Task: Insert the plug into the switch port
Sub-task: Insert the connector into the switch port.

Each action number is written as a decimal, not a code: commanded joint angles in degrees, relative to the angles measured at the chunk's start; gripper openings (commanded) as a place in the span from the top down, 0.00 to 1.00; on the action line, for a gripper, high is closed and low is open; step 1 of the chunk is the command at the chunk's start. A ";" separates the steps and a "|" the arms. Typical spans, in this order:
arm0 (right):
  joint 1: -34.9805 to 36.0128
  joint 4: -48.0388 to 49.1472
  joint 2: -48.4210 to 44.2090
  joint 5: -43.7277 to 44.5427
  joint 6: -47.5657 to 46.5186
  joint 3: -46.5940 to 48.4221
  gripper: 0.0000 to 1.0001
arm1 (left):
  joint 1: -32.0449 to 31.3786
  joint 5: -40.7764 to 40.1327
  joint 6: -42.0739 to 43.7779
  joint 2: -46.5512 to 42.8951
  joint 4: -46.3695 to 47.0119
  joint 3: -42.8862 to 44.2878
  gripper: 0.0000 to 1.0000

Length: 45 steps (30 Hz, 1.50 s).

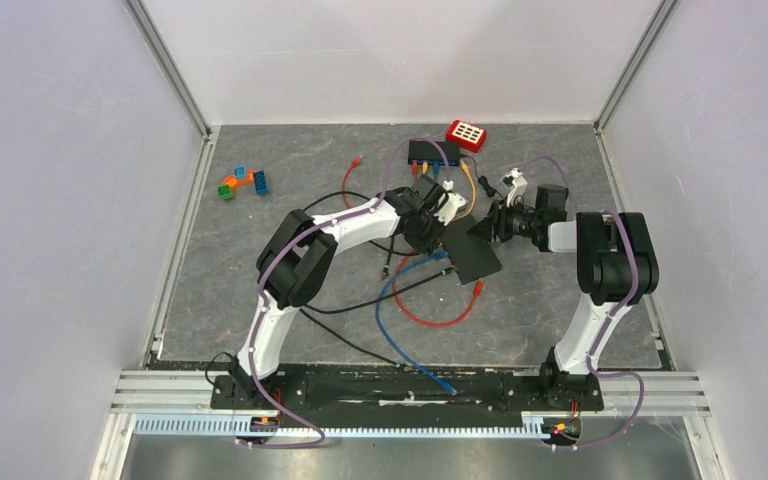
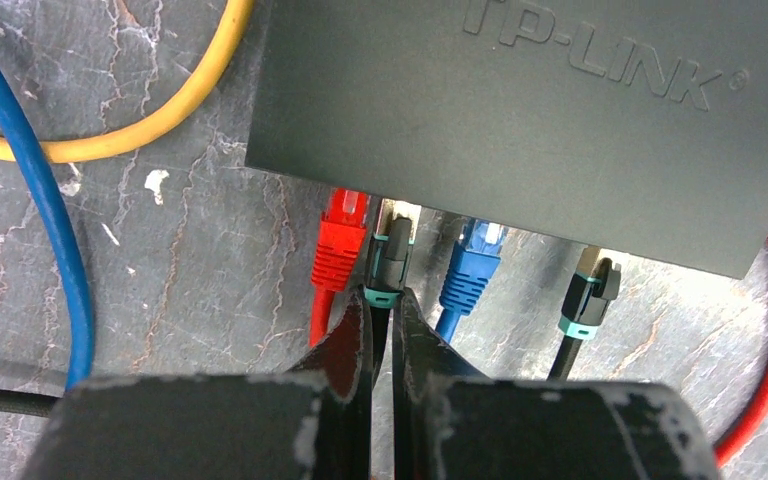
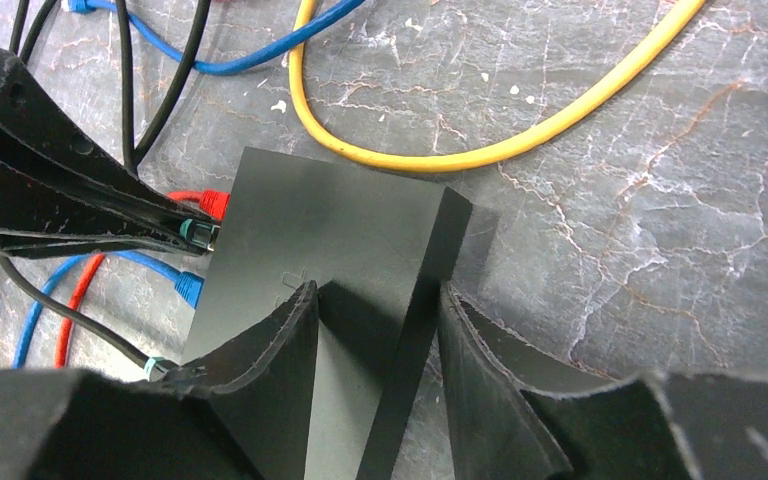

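Your left gripper is clenched on the black plug, its fingers pinching the teal collar at the back of the boot, low in the middle of the left wrist view. The plug's nose sits at a port on the lower edge of the switch (the one marked TP-LINK), just right of a red plug and left of a blue plug. How deep it has gone you cannot quite tell from here. Your right gripper grasps the switch by a corner, one finger on the top face and one beyond the side wall. In the top view the switch lies at the centre of the frame.
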 commanded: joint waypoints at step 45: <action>-6.25 -28.51 -24.55 21.50 12.94 11.50 0.02 | 4.07 8.47 0.82 4.25 -1.52 23.77 0.32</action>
